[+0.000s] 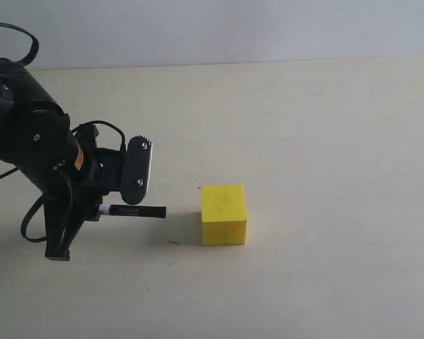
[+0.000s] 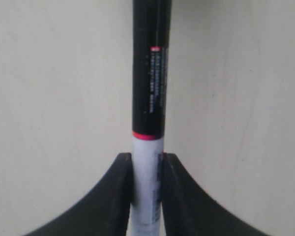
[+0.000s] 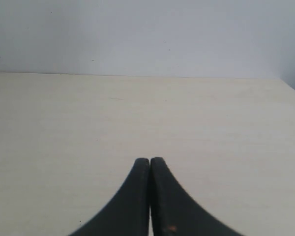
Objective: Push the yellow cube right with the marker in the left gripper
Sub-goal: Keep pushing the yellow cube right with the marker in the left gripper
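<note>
Because the black two-fingered left gripper (image 2: 147, 161) clamps the thin black-and-white marker (image 1: 134, 210) level by its white end, the black cap aims toward 3 o'clock at the matte yellow cube (image 1: 224, 214), which sits near but not touching.

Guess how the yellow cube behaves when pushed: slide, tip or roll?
Likely the yellow cube slides rather than tips: flat-bottomed, as wide as tall, on a smooth table. Flat faces: unlikely to roll. It may yaw if the marker tip lands off-centre.
</note>
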